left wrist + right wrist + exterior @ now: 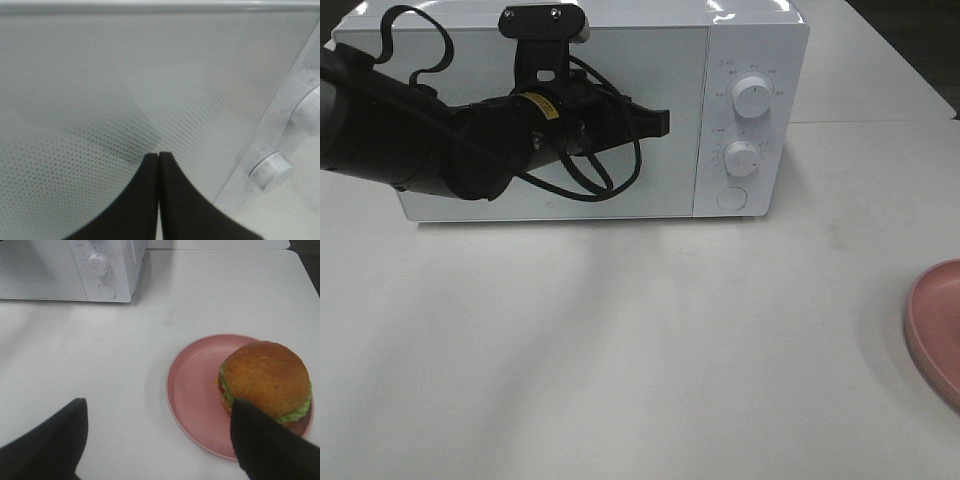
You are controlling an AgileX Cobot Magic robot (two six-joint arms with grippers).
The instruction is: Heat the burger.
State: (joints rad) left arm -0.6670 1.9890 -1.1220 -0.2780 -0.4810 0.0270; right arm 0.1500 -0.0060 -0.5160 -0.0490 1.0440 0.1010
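Left gripper, jaws pressed shut on nothing, hangs in front of the closed microwave door, close to the dials. It could glance off the smooth door or bump a dial instead of opening it. Right gripper hangs wide open above the worktop, empty; the burger sits on the pink plate, near one fingertip, which could knock it.

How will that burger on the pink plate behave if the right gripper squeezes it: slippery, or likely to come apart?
The burger has a glossy domed bun, so pads may slip on top. Its lettuce and tomato layers might shift. It sits near the plate's edge, so a push could tip it off.
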